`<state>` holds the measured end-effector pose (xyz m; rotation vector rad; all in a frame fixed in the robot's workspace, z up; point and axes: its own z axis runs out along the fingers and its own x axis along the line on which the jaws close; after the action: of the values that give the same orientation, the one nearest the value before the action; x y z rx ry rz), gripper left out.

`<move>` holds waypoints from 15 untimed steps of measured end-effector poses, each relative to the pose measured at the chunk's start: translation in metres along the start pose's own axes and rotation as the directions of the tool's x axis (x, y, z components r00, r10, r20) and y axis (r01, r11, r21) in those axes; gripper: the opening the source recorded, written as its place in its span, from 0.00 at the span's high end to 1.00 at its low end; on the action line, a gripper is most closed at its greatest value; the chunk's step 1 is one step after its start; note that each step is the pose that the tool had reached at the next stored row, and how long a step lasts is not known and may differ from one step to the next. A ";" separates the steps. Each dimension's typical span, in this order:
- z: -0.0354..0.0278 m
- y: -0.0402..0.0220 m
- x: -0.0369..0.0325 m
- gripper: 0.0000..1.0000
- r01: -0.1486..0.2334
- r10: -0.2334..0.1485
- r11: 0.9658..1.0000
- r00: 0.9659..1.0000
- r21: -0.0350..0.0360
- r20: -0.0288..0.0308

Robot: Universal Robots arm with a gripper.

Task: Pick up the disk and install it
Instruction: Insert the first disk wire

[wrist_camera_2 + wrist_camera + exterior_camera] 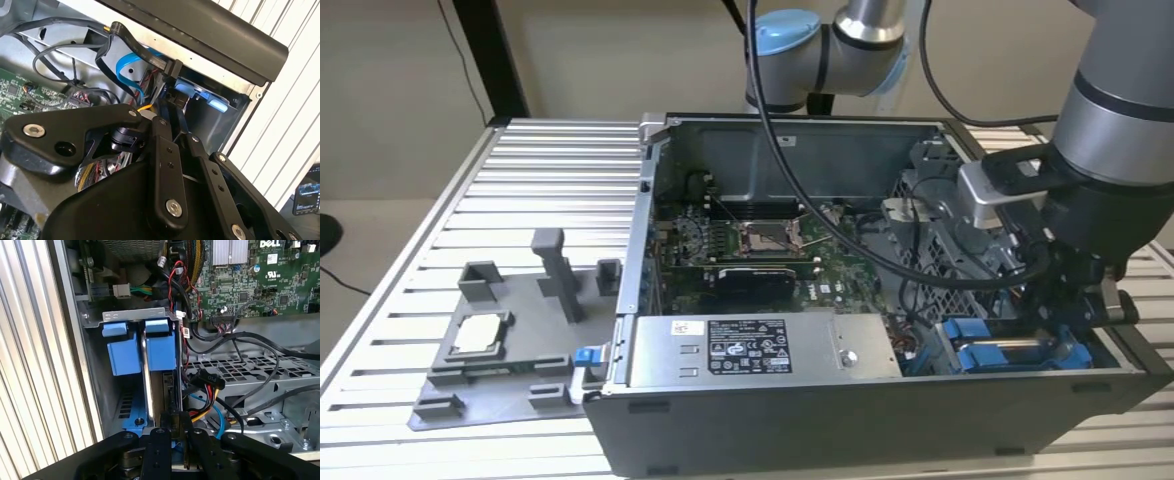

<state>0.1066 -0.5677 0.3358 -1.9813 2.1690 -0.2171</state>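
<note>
The slatted metal counter spans the exterior view, carrying an open computer case at centre and right; the robot arm drops in from the upper right into the case's lower-right corner; a grey fixture tray sits at lower left with a small silver chip on it. The disk stands on edge in the drive bay, left of centre in the first wrist view, its blue carrier beside a second blue one; the claw is pressed together on the disk's edge, at bottom centre.
</note>
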 end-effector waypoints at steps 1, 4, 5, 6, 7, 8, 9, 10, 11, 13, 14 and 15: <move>0.0000 0.0000 0.0000 1.00 0.000 0.000 1.000 1.000 -0.001 0.000; -0.0003 0.0000 0.0000 1.00 0.001 -0.001 1.000 1.000 -0.002 0.000; -0.0003 -0.0001 -0.0001 1.00 0.001 -0.001 1.000 1.000 -0.002 0.000; -0.0003 -0.0001 -0.0001 1.00 0.001 -0.001 1.000 1.000 -0.002 0.000; -0.0003 -0.0001 -0.0001 1.00 0.001 -0.001 1.000 1.000 -0.002 0.000; -0.0003 -0.0001 -0.0001 1.00 0.002 -0.002 1.000 1.000 -0.002 0.000; -0.0003 -0.0001 -0.0001 1.00 0.002 -0.002 1.000 1.000 -0.002 0.000; -0.0003 -0.0001 -0.0001 1.00 0.002 -0.002 1.000 1.000 -0.002 0.000; -0.0003 -0.0001 0.0000 1.00 0.002 -0.002 1.000 1.000 -0.002 0.000; -0.0003 0.0002 0.0000 1.00 0.002 -0.002 1.000 1.000 -0.002 0.000; -0.0003 0.0003 0.0000 1.00 0.002 -0.002 1.000 1.000 -0.002 0.000; -0.0002 0.0004 0.0000 1.00 0.002 -0.002 1.000 1.000 -0.002 0.000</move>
<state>0.1062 -0.5677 0.3359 -1.9841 2.1685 -0.2153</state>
